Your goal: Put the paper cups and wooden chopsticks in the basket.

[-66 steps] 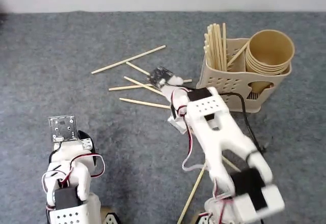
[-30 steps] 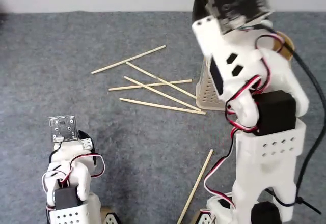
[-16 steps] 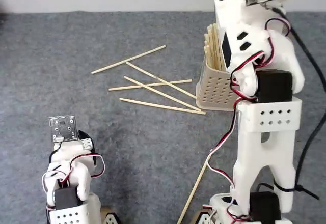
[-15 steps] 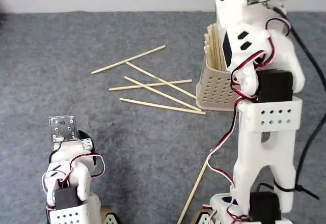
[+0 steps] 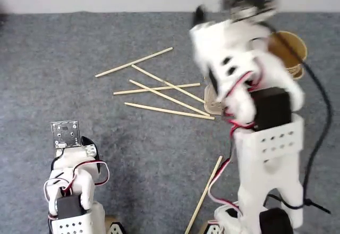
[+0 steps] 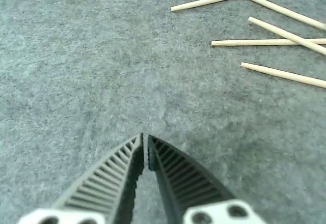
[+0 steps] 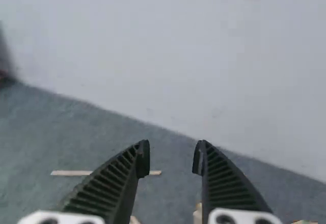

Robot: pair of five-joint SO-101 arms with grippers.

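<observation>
Right gripper is swung back off basket, fingers spread, empty | left gripper fingers pressed together | chopsticks are left on surface.

White arms, red wires, ribbed black hands

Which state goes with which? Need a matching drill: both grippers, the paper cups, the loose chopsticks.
Things
1. left gripper
2. right gripper
3. paper cups
4. loose chopsticks

States
A. lying flat on the grey mat
B. open, empty, held up facing the wall
C. shut, empty, low over the mat
D. partly hidden behind the raised arm

Pairs: 1-C, 2-B, 3-D, 4-A
</observation>
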